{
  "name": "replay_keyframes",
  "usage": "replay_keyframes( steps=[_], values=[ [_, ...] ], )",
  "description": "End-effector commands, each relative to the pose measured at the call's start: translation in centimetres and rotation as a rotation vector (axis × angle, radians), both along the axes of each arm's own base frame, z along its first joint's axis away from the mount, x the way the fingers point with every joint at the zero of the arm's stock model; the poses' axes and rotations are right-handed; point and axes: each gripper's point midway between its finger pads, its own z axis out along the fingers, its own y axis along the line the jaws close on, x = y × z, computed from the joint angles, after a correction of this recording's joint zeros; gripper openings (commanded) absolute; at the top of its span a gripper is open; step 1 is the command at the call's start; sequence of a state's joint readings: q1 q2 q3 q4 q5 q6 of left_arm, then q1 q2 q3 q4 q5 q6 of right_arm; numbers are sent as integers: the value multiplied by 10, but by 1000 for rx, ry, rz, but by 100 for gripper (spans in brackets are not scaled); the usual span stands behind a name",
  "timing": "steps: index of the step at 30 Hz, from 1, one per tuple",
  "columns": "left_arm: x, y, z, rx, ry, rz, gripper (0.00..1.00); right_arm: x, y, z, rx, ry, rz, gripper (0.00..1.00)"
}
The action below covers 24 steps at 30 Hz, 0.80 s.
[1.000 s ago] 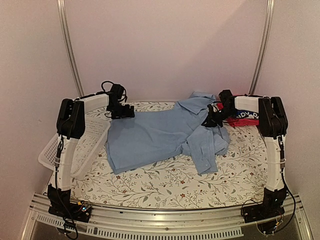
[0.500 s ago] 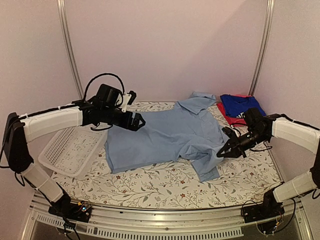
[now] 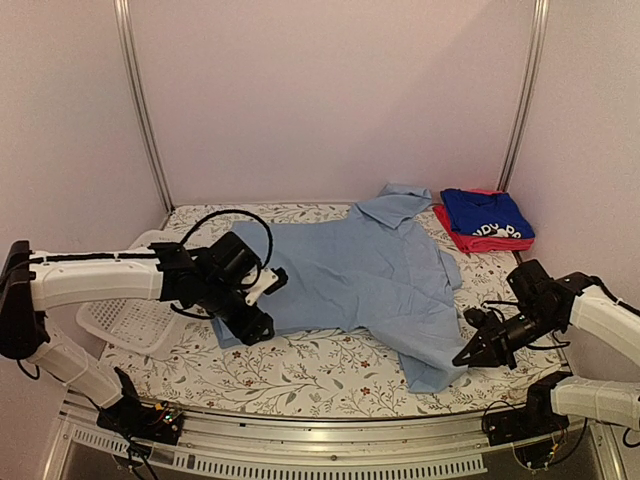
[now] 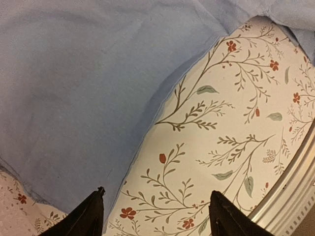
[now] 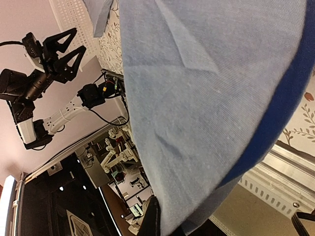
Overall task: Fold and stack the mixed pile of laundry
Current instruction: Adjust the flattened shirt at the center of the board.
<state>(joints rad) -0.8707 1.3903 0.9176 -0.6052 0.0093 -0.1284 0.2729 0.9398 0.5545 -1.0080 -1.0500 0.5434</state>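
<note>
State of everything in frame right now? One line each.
light-blue shirt, unfolded, spread on the table
blue shirt, folded, on top of red shirt
red shirt, folded, under blue shirt
basket, upright, partly behind left arm
left gripper, open, over light-blue shirt's near-left edge
right gripper, shut on light-blue shirt

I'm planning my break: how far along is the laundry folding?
Done: the royal-blue shirt lies folded on the red-pink garment at the far right. In hand: the light-blue shirt is spread out, right gripper shut on its near-right edge, left gripper open at its near-left corner. Left: folding and stacking it.
</note>
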Motion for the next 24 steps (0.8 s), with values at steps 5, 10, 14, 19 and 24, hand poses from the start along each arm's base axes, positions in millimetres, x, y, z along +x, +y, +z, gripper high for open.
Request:
replay_keyframes(
  steps=[5, 10, 14, 19, 24],
  values=[
    [-7, 24, -52, 365, 77, -213, 64, 16, -3, 26, -5, -6, -45, 0],
    [-21, 40, -71, 439, 145, -255, 40, 14, -15, 28, -61, -16, -54, 0],
    [-47, 33, -67, 438, 169, -353, 21, 10, -15, 30, -52, -10, -68, 0],
    [-84, 39, -67, 491, 252, -493, 17, -4, -16, 16, -51, 38, -55, 0],
    [-46, 47, -48, 508, 109, -369, 41, -15, -15, 7, -22, 61, -35, 0]
  ],
)
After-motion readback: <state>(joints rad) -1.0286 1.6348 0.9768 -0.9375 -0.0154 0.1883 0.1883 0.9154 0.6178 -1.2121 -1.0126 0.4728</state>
